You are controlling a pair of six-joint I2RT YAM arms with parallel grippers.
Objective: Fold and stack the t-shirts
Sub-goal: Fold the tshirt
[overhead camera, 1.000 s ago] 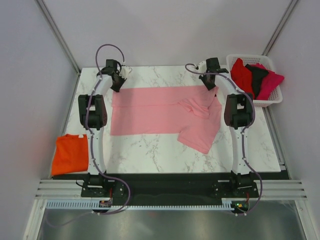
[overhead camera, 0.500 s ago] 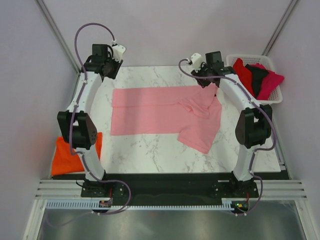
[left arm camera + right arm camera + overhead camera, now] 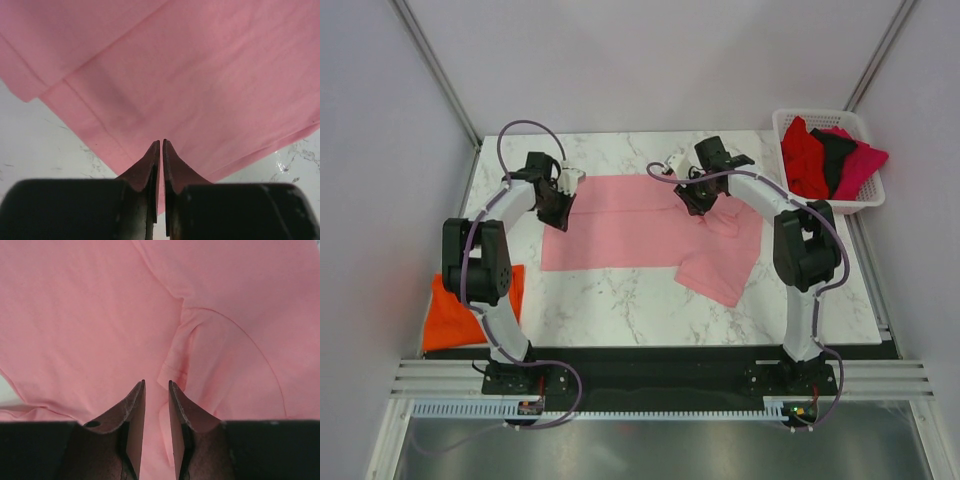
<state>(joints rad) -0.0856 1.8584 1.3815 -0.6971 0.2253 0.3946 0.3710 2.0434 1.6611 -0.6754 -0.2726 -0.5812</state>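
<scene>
A light pink t-shirt (image 3: pixel 620 225) lies spread on the marble table (image 3: pixel 620 305), its right part folded over and rumpled. My left gripper (image 3: pixel 560 210) is low at the shirt's left edge. In the left wrist view it (image 3: pixel 161 141) is shut, with its tips over the pink cloth (image 3: pixel 200 75) near the hem. My right gripper (image 3: pixel 690 198) is over the shirt's upper middle. In the right wrist view it (image 3: pixel 156 382) stands narrowly open just above a sleeve seam (image 3: pixel 172 365). A bright orange shirt (image 3: pixel 455 315) lies folded at the table's left front.
A white basket (image 3: pixel 855 204) at the back right holds a red shirt (image 3: pixel 805 150), a black shirt (image 3: pixel 835 150) and a magenta shirt (image 3: pixel 862 160). White walls and metal posts bound the table.
Both arms rose and swung back from the shirt's far corners, then came down. The left gripper is now at the shirt's left edge and the right gripper further left over its upper middle.
</scene>
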